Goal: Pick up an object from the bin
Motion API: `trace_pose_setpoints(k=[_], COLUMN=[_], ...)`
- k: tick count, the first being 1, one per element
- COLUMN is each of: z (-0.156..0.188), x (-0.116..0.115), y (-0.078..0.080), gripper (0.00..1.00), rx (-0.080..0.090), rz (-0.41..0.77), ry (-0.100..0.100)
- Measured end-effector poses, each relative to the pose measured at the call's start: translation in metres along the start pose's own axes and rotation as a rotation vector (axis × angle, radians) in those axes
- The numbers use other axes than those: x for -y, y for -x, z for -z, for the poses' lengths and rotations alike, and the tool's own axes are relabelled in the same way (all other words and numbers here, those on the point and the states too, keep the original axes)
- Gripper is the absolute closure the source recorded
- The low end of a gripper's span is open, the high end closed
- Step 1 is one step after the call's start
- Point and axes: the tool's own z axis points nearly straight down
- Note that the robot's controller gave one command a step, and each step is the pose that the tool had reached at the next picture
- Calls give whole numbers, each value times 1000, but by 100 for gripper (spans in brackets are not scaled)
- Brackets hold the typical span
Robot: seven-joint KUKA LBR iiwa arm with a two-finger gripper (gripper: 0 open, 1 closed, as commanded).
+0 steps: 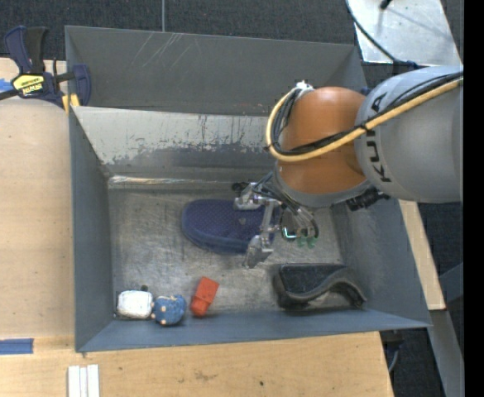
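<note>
Grey scuffed bin (184,73) walls ring gripper (259,240) beside blue slipper (211,224)

In the grey metal bin (91,246), a blue oval rubber clog (213,224) lies mid-floor, just left of my wrist (324,147). A black curved padded strap (318,288) lies front right. Front left, from left to right, lie a white lump (133,304), a blue ball (170,309) and an orange block (203,296).

My bin (88,246) is matt grey metal, its floor scuffed rough and its far wall streaked. My wrist's orange cover (324,143) looks like smooth, glossy plastic, and my gripper (261,240) is bare, shiny metal. The dark blue shoe (213,224) beside it looks like matt, dimpled foam or rubber, and the black thing (316,288) near the front looks like soft, dull cloth.
</note>
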Motion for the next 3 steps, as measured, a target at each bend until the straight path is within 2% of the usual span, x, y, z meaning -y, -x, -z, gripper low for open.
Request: trace_pose_setpoints(k=[1,2,3], z=[-50,-48,94], x=[-10,-12,-25], y=[18,19,26], gripper=[0,100,100], rx=[31,35,17], rz=[-62,-60,-21], ry=[0,3,1])
